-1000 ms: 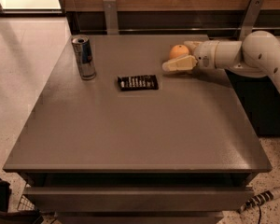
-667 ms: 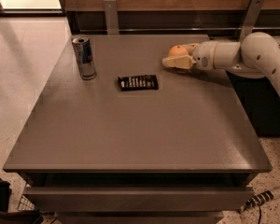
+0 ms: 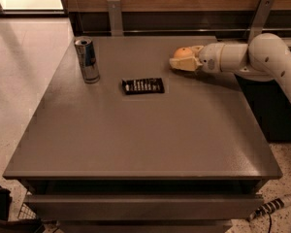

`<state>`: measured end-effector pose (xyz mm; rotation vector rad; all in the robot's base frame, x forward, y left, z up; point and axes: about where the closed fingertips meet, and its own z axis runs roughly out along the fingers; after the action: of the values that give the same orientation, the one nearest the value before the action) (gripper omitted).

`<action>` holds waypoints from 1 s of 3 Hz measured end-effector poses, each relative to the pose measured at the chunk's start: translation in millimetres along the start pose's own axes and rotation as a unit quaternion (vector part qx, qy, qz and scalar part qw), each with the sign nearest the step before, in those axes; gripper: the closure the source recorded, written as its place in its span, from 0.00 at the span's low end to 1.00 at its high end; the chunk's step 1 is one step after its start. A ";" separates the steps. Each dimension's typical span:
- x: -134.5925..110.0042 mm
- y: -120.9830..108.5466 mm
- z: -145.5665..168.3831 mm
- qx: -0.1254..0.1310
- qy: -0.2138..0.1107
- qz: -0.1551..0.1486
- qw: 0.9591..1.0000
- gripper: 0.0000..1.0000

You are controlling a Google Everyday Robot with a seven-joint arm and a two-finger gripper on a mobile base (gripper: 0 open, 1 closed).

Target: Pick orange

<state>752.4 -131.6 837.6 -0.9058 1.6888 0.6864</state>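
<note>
Grasp stage. My end effector (image 3: pixel 185 61) sits at the small round matte orange fruit (image 3: pixel 182 52), near the far right edge of the flat grey surface (image 3: pixel 136 130). Whether it has clamped I cannot tell. Reach done; lift remains.

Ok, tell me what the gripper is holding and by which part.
Cannot be told: the gripper sits around the orange at the far right of the table, but a firm grip is not visible.
</note>
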 end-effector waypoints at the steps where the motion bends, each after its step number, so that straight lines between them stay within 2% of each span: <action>1: 0.0 1.5 2.9 -0.002 0.000 0.000 1.000 1.00; 2: 0.0 1.6 3.1 -0.003 0.000 0.000 1.000 1.00; 3: -13.9 7.3 3.8 -0.007 0.000 -0.010 1.000 1.00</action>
<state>750.6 -121.4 849.9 -0.9309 1.6741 0.6858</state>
